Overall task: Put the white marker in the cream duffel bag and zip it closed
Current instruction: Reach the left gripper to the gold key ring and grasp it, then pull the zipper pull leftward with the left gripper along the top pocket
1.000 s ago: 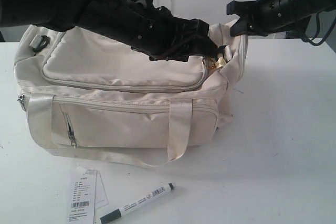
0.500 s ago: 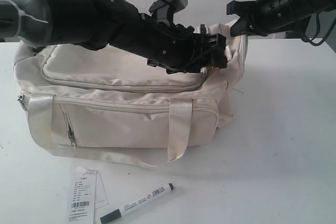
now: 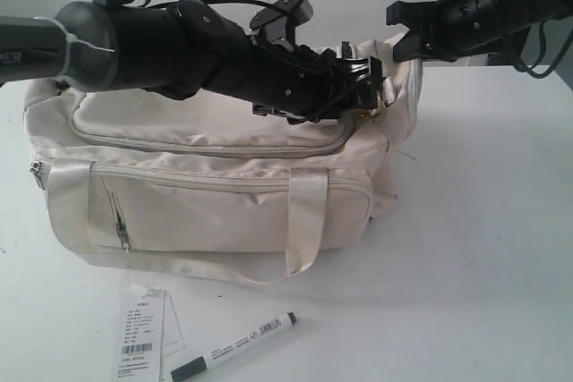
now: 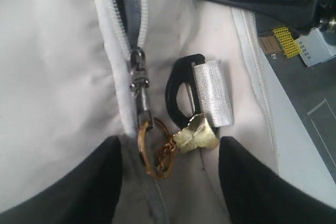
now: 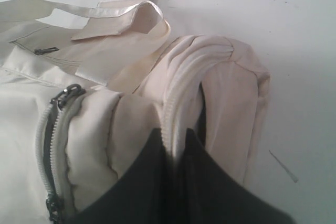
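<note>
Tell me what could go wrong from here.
1. The left gripper, open, straddles the zipper pull, gold ring and charm; closing could catch the charm, not the pull.
2. The right gripper pinches only a fold of the cream duffel bag; a zipper tug might slip it free.
3. The white marker lies on the table outside the bag; zipping now would shut it out.

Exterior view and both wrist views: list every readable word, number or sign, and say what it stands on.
"PER": white letters on the left arm, cut off by the picture's edge.
Paper tag: printed lines and a barcode, too small to read.
Marker: dark print, too small to read.
Labels in the left wrist view: blurred, unreadable.
Bag: no text seen.
</note>
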`<control>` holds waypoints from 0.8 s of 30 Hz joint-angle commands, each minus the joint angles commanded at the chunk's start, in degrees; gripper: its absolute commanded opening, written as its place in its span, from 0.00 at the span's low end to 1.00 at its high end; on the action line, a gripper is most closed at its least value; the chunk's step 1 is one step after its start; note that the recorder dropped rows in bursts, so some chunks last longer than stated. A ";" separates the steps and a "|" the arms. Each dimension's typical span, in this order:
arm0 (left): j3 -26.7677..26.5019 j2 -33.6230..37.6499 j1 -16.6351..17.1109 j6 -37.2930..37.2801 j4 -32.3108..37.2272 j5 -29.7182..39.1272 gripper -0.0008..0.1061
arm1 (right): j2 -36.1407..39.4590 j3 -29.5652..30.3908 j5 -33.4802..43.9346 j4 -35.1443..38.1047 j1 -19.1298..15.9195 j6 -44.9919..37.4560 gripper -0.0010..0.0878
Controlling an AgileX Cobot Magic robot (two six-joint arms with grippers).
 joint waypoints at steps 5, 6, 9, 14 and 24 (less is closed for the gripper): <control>-0.99 0.10 -0.62 0.00 0.27 -0.02 0.45 | 0.00 0.00 0.10 0.00 0.00 0.00 0.01; -0.99 0.10 -0.62 0.00 0.36 0.25 0.41 | 0.00 0.00 0.10 0.00 0.00 0.00 0.01; -0.99 0.10 -0.62 0.00 0.63 1.82 0.32 | 0.00 0.00 0.10 0.00 0.00 0.00 0.01; -0.99 0.10 -0.62 0.11 0.77 2.10 0.11 | 0.00 0.00 0.10 0.00 0.00 0.00 0.01; -0.99 -0.01 -0.62 -1.23 1.02 1.37 0.01 | 0.00 0.00 -0.01 0.00 0.00 0.00 0.01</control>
